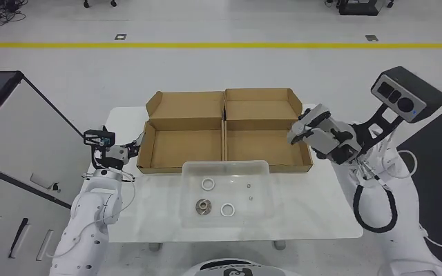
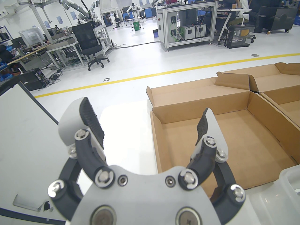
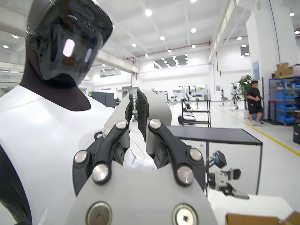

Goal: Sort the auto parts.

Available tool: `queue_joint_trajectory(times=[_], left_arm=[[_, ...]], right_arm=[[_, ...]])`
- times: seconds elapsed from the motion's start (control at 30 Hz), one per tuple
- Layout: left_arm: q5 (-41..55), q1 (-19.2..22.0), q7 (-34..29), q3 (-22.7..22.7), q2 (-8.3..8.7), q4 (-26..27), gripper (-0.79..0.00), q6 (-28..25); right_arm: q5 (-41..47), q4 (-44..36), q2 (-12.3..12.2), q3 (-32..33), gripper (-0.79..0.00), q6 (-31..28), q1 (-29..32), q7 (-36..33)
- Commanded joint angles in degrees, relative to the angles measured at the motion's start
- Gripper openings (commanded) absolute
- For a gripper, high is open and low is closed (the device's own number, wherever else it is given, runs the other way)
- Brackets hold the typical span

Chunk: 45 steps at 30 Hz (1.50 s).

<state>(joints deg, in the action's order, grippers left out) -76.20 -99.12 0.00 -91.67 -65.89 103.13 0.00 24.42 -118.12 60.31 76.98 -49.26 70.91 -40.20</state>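
Right gripper (image 1: 302, 129) clenched on a threaded bolt (image 3: 133, 100), at the outer edge of the right cardboard box (image 1: 266, 150).

The bolt is slim, silver and threaded; its long axis runs along the fingers, with one flat end towards the wrist. The left gripper (image 2: 145, 113) has its jaws released and wide apart, beside the outer wall of the left cardboard box (image 1: 185, 146). Just in front of both boxes, a clear plastic tray (image 1: 224, 165) holds two white rings (image 1: 208, 183), a round metal part (image 1: 202, 205) and two tiny pieces (image 1: 248, 185).
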Motion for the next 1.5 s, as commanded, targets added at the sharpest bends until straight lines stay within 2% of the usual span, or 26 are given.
queue_joint_trajectory(times=[0.0, 0.2, 0.37, 0.6, 0.8, 1.0, 1.2, 1.47], left_arm=[[0.0, 0.0, 0.0, 0.0, 0.0, 0.0, 0.0, 0.0], [0.0, 0.0, 0.0, 0.0, 0.0, 0.0, 0.0, 0.0], [0.0, 0.0, 0.0, 0.0, 0.0, 0.0, 0.0, 0.0], [0.0, 0.0, 0.0, 0.0, 0.0, 0.0, 0.0, 0.0], [0.0, 0.0, 0.0, 0.0, 0.0, 0.0, 0.0, 0.0], [0.0, 0.0, 0.0, 0.0, 0.0, 0.0, 0.0, 0.0], [0.0, 0.0, 0.0, 0.0, 0.0, 0.0, 0.0, 0.0], [0.0, 0.0, 0.0, 0.0, 0.0, 0.0, 0.0, 0.0]], right_arm=[[-0.6, 0.1, -0.8, 3.2, -0.785, 2.7, 0.6, -6.2], [-3.0, -0.3, -3.1, 11.3, -0.785, 10.4, -1.1, -24.7], [-8.2, -0.4, -4.6, 9.7, -0.785, 17.1, -7.4, -32.0], [-18.6, 2.4, -7.0, -2.7, -0.785, 20.7, -19.6, -35.6], [-27.2, 6.8, -10.5, -15.7, -0.785, 20.5, -27.7, -35.4], [-30.9, 11.4, -14.6, -27.3, -0.785, 20.1, -33.4, -34.9], [-32.6, 14.9, -18.3, -36.0, -0.785, 18.7, -37.9, -33.6], [-39.6, 19.1, -21.0, -45.9, -0.785, 17.8, -45.6, -32.6]])
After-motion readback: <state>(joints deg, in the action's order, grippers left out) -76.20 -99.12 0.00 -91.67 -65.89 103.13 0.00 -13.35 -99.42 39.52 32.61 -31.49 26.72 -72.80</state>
